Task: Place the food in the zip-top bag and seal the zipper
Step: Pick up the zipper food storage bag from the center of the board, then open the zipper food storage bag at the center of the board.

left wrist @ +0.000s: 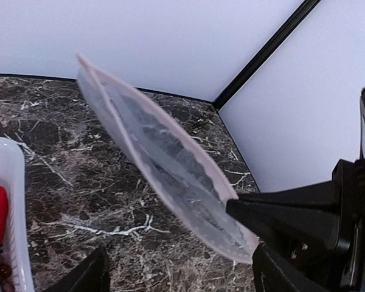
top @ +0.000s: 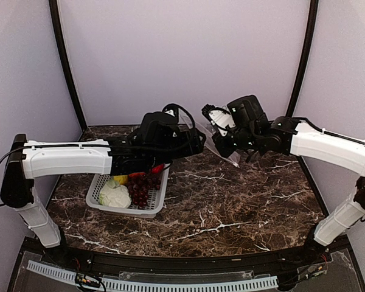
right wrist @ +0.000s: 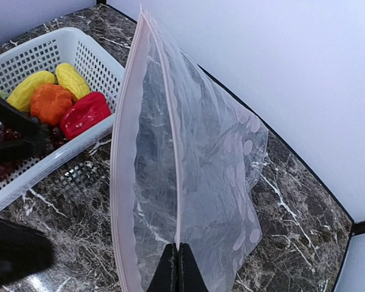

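Note:
The clear dotted zip-top bag (right wrist: pixel 219 164) hangs upright with its mouth open, off the table. My right gripper (right wrist: pixel 178 263) is shut on one lip of the pinkish-white zipper (right wrist: pixel 174 152); the other lip bows away to the left. In the top view the bag (top: pixel 226 152) hangs under the right gripper (top: pixel 214 135). My left gripper (left wrist: pixel 179 255) is open, empty, just in front of the bag's mouth (left wrist: pixel 170 170). The food stays in the white basket: yellow pieces (right wrist: pixel 30 88), an orange piece (right wrist: pixel 52 103), a red piece (right wrist: pixel 85 114), grapes (top: pixel 140 190), a pale cabbage (top: pixel 115 196).
The white mesh basket (top: pixel 155 204) stands on the marble table at the left, under my left forearm. Purple walls close in the back and sides, with a black post (left wrist: pixel 261 58) in the far corner.

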`<state>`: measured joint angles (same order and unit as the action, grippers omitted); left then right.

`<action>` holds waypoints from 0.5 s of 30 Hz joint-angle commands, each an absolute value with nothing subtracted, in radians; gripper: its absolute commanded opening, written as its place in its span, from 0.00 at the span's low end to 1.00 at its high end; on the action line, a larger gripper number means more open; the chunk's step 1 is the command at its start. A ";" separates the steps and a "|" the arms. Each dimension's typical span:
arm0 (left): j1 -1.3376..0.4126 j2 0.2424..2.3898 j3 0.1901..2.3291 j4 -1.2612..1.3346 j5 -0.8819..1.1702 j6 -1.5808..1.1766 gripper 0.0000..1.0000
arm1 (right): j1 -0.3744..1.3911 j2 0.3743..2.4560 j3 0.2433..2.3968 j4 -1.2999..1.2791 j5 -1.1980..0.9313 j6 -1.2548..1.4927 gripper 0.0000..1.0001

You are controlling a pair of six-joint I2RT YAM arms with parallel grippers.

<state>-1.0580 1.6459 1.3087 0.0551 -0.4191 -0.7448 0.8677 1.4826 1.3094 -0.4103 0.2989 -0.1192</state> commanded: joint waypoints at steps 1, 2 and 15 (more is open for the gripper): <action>-1.022 1.710 1.403 0.099 -0.299 -0.802 0.80 | 0.871 1.482 1.334 -0.367 0.213 -0.097 0.00; -1.015 1.719 1.419 0.088 -0.302 -0.824 0.80 | 0.871 1.485 1.340 -0.370 0.211 -0.087 0.00; -0.967 1.816 1.446 0.086 -0.237 -0.962 0.48 | 0.870 1.503 1.372 -0.375 0.274 -0.088 0.00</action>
